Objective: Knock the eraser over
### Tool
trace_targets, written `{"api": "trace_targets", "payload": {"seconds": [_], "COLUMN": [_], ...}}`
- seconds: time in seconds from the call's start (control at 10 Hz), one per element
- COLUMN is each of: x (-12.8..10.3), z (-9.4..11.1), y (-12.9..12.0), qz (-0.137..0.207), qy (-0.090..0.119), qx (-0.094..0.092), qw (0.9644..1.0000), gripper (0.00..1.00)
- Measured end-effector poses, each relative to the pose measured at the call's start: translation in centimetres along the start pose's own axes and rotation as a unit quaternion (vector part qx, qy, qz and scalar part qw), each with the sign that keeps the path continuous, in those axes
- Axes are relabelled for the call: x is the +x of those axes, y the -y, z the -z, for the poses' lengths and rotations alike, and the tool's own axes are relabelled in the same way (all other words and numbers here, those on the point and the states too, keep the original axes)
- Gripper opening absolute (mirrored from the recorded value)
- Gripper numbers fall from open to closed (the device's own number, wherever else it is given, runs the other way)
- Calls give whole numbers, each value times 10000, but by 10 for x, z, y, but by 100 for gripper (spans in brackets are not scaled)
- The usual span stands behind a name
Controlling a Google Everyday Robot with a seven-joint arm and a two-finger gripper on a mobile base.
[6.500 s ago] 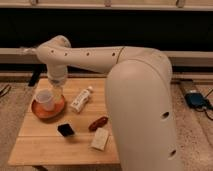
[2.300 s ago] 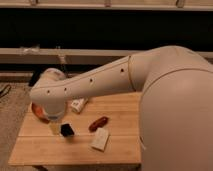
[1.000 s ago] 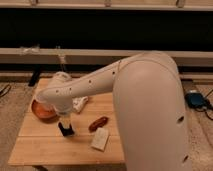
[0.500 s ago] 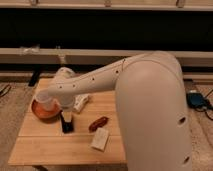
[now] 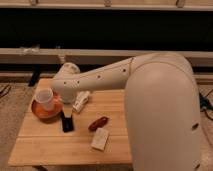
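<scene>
Lowered since earlier, gripper (image 5: 65, 119), finger state indiscernible, meets the eraser (image 5: 67, 125) beside the bowl (image 5: 41, 112); sideways push likely next.

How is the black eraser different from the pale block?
The eraser is black; the pale block is beige. The eraser sits near the orange bowl, right under the gripper; the block lies flat near the table's front edge, untouched. Both are small boxy blocks on the table.
</scene>
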Motion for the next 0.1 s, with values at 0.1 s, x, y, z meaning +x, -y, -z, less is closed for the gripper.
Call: {"api": "trace_targets", "payload": {"seconds": [0.1], "x": [-1], "z": [0], "y": [-1], "qz": [0], "qy": [4], "qx": [-10], "qw": [10000], "gripper": [71]}}
